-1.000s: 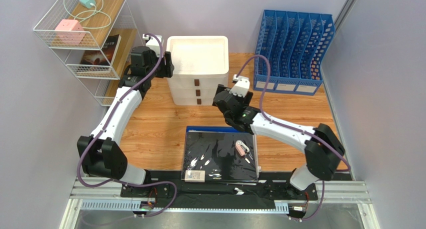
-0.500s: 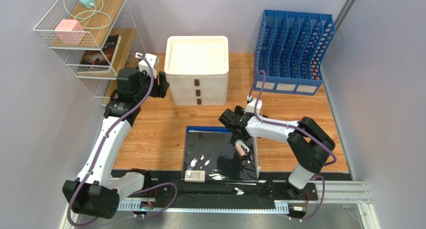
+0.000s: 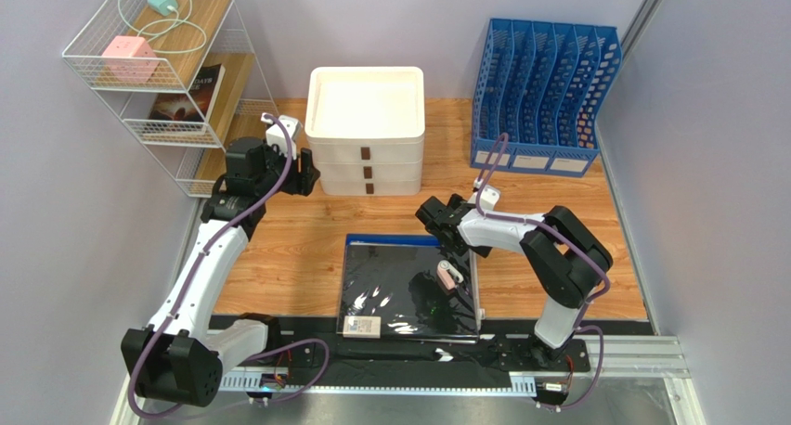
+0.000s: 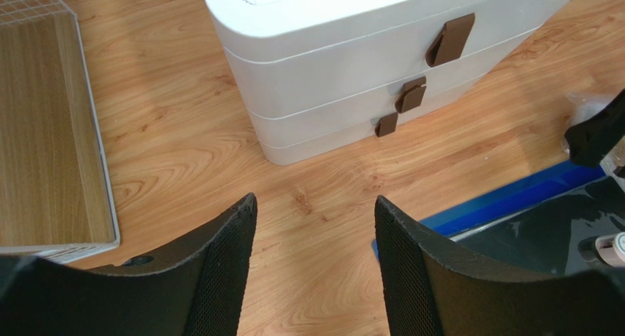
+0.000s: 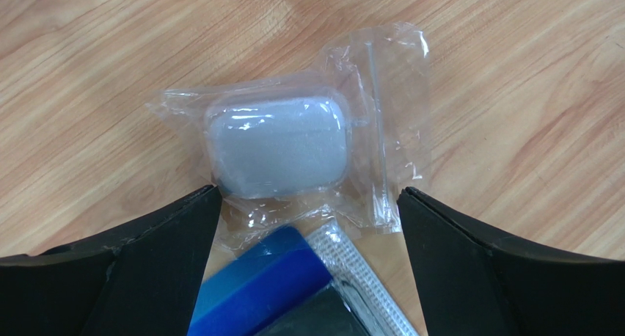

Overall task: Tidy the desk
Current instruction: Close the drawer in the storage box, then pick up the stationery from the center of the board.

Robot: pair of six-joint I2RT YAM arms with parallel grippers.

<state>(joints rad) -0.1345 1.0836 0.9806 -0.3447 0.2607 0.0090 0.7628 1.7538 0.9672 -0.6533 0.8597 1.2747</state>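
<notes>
While the right hand (image 5: 308, 195) hung wide open, holding nothing, over a bagged case (image 5: 277, 145) on the desk (image 5: 110, 72), the pickup step looked underway; it needed closing.

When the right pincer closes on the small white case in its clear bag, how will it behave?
The white case looks rigid and rounded, so it will probably hold its shape but may slip. Its clear bag is loose and glossy, so it will likely crumple and slide over the case.
</notes>
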